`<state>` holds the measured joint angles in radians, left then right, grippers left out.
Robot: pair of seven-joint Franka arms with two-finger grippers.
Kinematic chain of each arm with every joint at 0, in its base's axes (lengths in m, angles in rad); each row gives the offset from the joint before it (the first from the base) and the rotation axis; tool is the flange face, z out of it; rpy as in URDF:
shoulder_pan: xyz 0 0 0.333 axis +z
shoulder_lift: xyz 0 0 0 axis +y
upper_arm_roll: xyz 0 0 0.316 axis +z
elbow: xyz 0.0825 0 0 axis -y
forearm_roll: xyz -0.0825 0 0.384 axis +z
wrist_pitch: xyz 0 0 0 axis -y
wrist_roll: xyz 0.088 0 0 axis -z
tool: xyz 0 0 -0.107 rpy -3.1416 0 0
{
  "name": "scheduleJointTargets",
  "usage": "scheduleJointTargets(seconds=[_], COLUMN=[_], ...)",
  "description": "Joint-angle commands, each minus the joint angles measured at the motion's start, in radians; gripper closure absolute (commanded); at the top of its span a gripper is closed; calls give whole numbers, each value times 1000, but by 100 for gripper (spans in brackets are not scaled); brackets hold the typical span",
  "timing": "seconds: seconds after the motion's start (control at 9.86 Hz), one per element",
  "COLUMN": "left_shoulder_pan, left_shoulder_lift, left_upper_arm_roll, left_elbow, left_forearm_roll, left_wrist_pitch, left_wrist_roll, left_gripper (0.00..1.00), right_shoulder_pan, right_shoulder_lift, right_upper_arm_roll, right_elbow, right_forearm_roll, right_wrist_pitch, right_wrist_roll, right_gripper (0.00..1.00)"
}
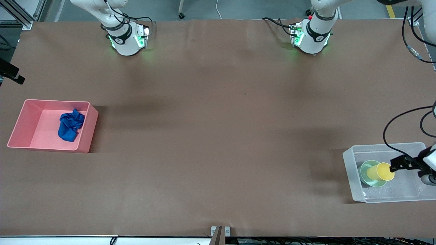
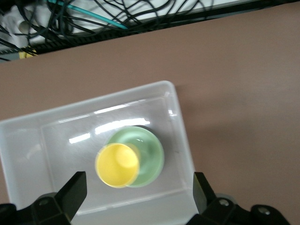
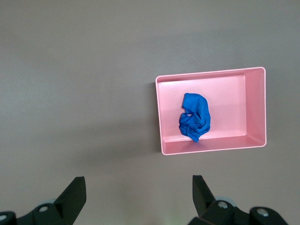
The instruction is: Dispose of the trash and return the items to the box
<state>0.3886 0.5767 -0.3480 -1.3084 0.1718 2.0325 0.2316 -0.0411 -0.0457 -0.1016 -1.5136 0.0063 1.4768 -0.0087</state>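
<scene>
Cup (image 2: pixel 117 165) in bowl (image 2: pixel 146 154), below left jaws.

Cloth wad (image 1: pixel 71 125) in bin (image 1: pixel 20 126) at right arm's end, cup (image 1: pixel 381 172) in bowl (image 1: pixel 366 177) in tub (image 1: pixel 351 170)

Left gripper (image 2: pixel 137 197) fingers spread wide above the clear plastic tub (image 2: pixel 176 136). Inside it: yellow cup (image 2: pixel 117 165) tilted, resting on the mint-green bowl (image 2: pixel 147 152). Tub sits on the brown table (image 2: pixel 234 84); cables (image 2: pixel 93 16) along the table's edge.
</scene>
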Motion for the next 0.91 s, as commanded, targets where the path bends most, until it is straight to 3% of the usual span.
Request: scheduleJointTargets(seconds=[0.0,0.3,0.81], left_shoulder_pan=[6,6,10], left_shoulder_lift=[-95,-165,-317], left_upper_arm_roll=[-75,-184,-285], left_elbow=[-98,-98,-91], left_forearm_roll=[-2,0,-9], left_wrist_pitch=[-75,-187,-351], left_wrist_roll=[-121,-247,-298], left_gripper=[0,0,0], right_shoulder_pan=[24,17,1], right_shoulder_lift=[-13,-13,-13], right_upper_arm_roll=[-21,-20,-15], right_elbow=[-11,-13,-13], right_forearm_roll=[-15,-15,-14], right_wrist_pitch=[0,0,0], right_wrist_roll=[-5,-5,-5], right_gripper=[0,0,0])
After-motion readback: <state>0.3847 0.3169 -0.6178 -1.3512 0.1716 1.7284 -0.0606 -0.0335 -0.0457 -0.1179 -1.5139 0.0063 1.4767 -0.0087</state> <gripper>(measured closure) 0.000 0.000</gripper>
